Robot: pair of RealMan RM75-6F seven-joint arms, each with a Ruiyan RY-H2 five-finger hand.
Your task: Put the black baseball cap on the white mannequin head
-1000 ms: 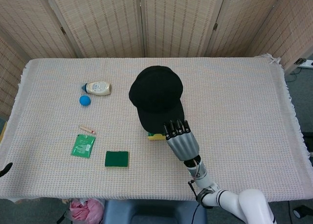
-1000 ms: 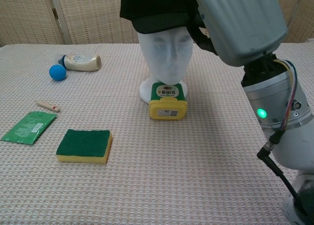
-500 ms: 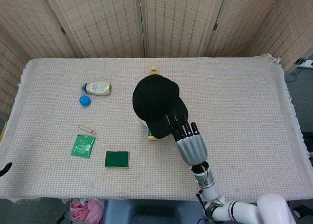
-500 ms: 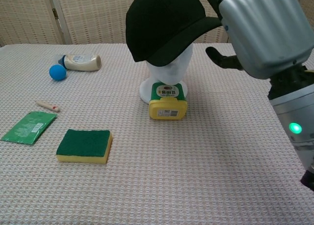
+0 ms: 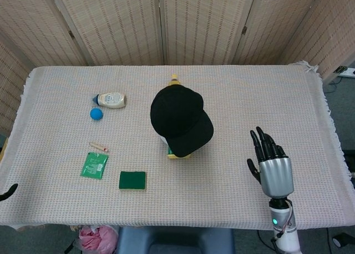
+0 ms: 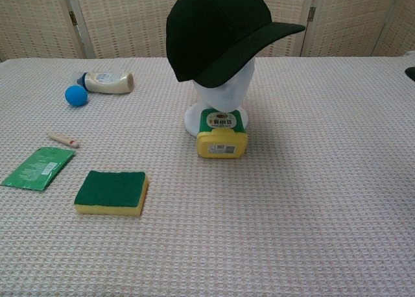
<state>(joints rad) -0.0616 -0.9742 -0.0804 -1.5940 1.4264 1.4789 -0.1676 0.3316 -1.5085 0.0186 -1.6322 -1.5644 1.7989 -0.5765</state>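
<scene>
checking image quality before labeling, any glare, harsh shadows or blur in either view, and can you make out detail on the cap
Head view: even, soft light, no glare, all sharp; the black baseball cap reads as a flat dark shape with little detail. Chest view: also sharp, only a faint shadow beside the white mannequin head; the cap's crown shows slight shading, and the yellow container label is too small to read.

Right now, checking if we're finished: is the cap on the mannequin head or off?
On. The cap covers the mannequin head, brim tilted sideways; the right hand holds nothing.

Green sponge (image 6: 111, 192), blue ball (image 6: 76, 95), yellow jar (image 6: 222, 134) on table.
</scene>
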